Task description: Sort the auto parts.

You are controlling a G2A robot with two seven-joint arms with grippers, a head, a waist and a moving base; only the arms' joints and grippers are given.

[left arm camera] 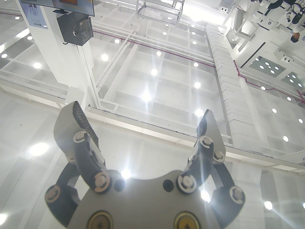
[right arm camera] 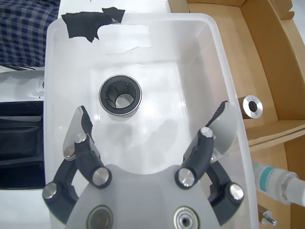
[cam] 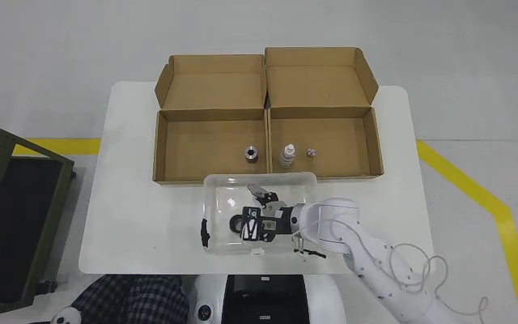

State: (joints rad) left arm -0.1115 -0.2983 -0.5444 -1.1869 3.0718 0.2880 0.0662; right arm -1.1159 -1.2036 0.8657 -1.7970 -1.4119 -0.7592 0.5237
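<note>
The right pincer (right arm camera: 152,108) gaped wide and empty above the clear bin (right arm camera: 205,48), near the black bearing (right arm camera: 120,98); the left pincer (left arm camera: 141,109) likewise gaped empty.

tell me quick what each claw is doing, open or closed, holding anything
Left claw: open, empty, pointing up at the ceiling.
Right claw: open, empty, at the clear bin, black bearing not gripped.

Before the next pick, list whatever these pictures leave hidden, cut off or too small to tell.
- Top view: the right hand covers part of the floor of the clear bin and part of the black bearing.
- Right wrist view: the frame edge cuts off the bottle; the bin's rim covers part of the metal sleeve.
- Top view: the small part beside the bottle is too small to identify.
</note>
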